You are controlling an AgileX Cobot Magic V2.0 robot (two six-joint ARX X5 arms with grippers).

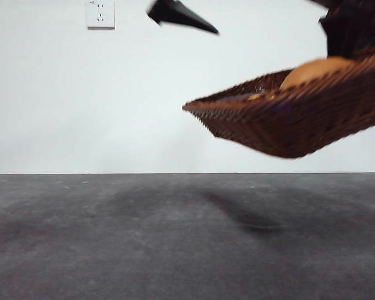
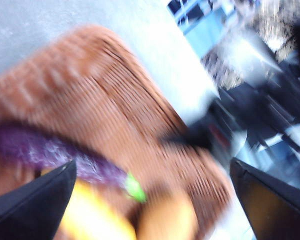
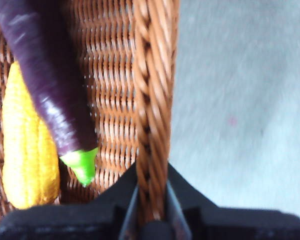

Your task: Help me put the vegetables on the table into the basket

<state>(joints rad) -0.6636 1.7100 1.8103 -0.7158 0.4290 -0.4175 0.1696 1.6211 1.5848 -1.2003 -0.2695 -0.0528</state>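
The brown wicker basket [image 1: 287, 119] hangs tilted in the air above the table [image 1: 144, 237], at the right of the front view. My right gripper [image 3: 151, 190] is shut on the basket's braided rim [image 3: 152, 75], and shows dark at the top right [image 1: 353, 31]. Inside lie the purple eggplant [image 3: 45, 85] with its green stem and the yellow corn [image 3: 27, 150]. The brown potato [image 1: 315, 70] shows over the rim. My left gripper [image 2: 152, 164] is open above the basket [image 2: 105, 100], holding nothing. Its view is blurred and shows the eggplant [image 2: 50, 150], corn [image 2: 90, 220] and potato [image 2: 167, 220].
A white wall with a socket [image 1: 100, 14] stands behind the table. The left gripper's black tip [image 1: 181, 15] points in at the top middle. The basket's shadow [image 1: 250, 215] falls on the grey tabletop.
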